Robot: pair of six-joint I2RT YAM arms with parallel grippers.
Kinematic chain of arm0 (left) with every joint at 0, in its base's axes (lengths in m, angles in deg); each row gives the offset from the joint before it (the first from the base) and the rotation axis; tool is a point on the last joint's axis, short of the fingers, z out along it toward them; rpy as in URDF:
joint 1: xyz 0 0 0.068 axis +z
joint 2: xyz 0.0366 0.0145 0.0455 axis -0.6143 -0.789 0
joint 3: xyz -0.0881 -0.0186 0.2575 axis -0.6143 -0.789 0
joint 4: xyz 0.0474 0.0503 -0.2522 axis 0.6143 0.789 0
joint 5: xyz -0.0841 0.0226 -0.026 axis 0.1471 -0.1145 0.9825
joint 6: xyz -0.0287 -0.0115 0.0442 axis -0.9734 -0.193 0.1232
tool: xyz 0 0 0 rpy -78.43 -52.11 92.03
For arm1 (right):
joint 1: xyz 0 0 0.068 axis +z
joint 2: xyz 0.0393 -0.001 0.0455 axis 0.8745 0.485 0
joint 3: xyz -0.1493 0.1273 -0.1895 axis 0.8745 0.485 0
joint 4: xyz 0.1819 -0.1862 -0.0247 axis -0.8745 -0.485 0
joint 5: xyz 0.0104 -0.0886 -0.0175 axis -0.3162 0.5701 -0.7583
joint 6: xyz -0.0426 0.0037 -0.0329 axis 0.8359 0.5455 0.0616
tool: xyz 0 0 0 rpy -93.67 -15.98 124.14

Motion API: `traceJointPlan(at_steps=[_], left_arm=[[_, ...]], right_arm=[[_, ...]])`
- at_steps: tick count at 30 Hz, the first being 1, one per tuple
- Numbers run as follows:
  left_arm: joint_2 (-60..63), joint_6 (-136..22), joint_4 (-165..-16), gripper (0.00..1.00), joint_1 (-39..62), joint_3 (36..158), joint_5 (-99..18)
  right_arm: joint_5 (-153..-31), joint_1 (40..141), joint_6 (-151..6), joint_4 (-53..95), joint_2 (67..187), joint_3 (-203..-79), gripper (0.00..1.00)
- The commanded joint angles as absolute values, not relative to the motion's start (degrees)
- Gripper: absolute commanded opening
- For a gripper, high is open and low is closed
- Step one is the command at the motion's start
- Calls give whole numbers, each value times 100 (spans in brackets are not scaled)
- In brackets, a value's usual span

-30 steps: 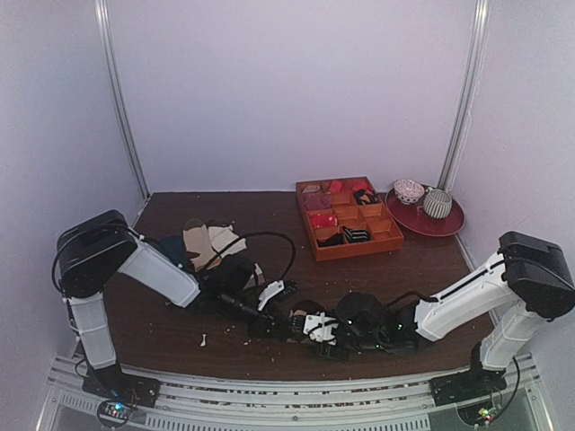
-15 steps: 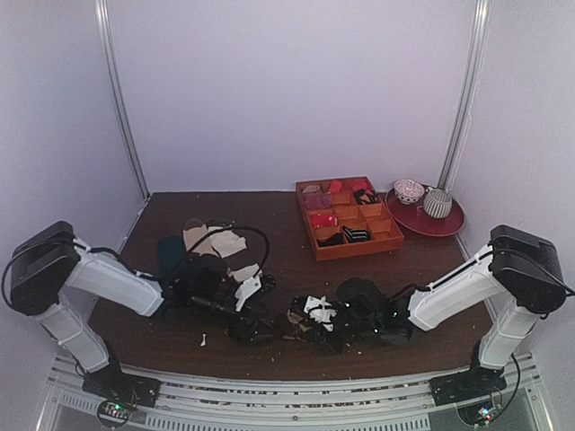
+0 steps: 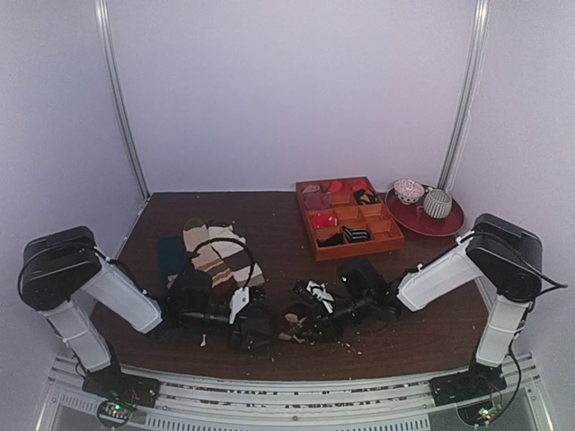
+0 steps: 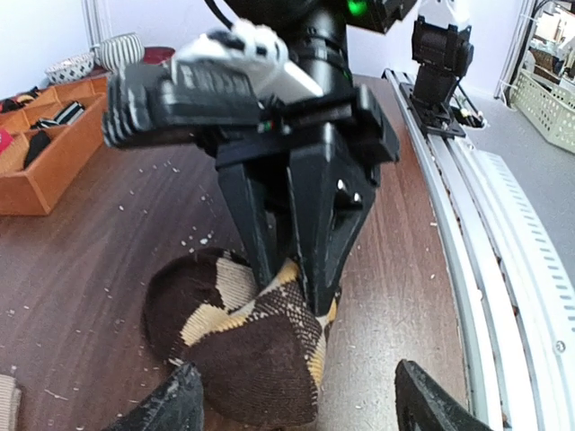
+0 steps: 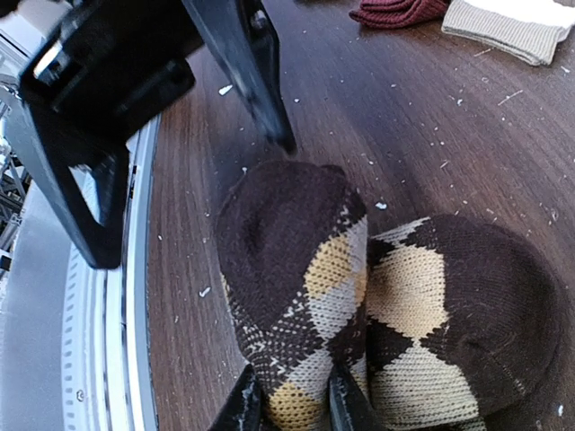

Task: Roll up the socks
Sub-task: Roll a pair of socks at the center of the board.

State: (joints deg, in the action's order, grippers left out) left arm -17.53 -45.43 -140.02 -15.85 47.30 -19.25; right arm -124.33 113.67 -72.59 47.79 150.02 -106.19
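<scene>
The socks (image 4: 235, 334) lie bunched into a brown, cream and black argyle roll near the table's front edge, also seen in the top view (image 3: 295, 323) and the right wrist view (image 5: 359, 296). My right gripper (image 5: 296, 402) is shut on a fold of the roll, its dark fingers (image 4: 310, 224) coming down onto it from above. My left gripper (image 4: 296, 377) stands open just in front of the roll, one finger on each side and neither touching it. From above, the left gripper (image 3: 254, 338) sits left of the roll and the right gripper (image 3: 314, 316) right of it.
An orange compartment tray (image 3: 393, 242) holding rolled socks stands at the back right, beside a red plate (image 3: 449, 224) with a bowl and a cup. Striped socks (image 3: 220, 256) and a dark teal sock (image 3: 169, 256) lie at the left. The metal rail (image 4: 503, 269) runs along the front edge.
My left gripper has opened, let go of the socks and drawn back to the left. My right gripper has closed on the roll and shifted left with it.
</scene>
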Motion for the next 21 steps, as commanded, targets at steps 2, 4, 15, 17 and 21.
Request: traceJointPlan(at_steps=[2,4,15,17,21], left_arm=[[-2347,-4541,-14932,72,-1624,4932,-1545],[-2487,-4582,-14963,71,-1632,4973,-1457],[-3083,-4618,-13647,66,-1725,5544,-1530],[-3204,-4739,-13444,64,-1746,5561,-1524],[-3420,-5014,-13291,60,-1833,5492,-1566]], right_arm=[[-12664,11385,-7503,3346,15505,-10333,21],[-12657,11384,-7471,3301,15526,-10364,21],[-12703,11325,-7380,3016,15626,-10582,20],[-12712,11308,-7388,3014,15614,-10577,20],[-12744,11301,-7392,3024,15636,-10567,20]])
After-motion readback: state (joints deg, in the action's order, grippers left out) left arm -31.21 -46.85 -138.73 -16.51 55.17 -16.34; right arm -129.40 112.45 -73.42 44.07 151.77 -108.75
